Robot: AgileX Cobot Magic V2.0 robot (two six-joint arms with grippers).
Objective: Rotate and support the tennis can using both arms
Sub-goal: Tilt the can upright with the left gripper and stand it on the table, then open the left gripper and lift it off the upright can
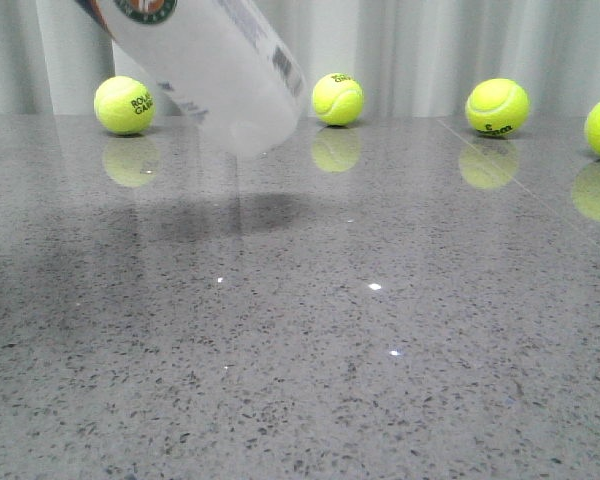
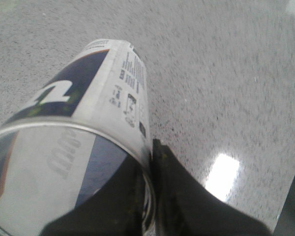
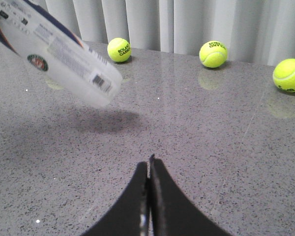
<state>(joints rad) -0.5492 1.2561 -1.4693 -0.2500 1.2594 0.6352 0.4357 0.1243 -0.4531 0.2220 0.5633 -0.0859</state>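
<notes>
- The clear-plastic tennis can (image 1: pixel 215 70), a label-wrapped cylinder, hangs tilted above the speckled grey worktop (image 1: pixel 380 340).
- Left end effector (image 2: pixel 150 196) clamps its metal rim.
- Right end effector (image 3: pixel 148 196) is pinched closed, empty.

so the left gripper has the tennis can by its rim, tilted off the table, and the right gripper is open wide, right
Not quite: the right gripper is shut, its fingers pressed together and empty, as the right wrist view shows. The rest holds: the left gripper holds the tennis can by its rim, tilted off the table.
</notes>
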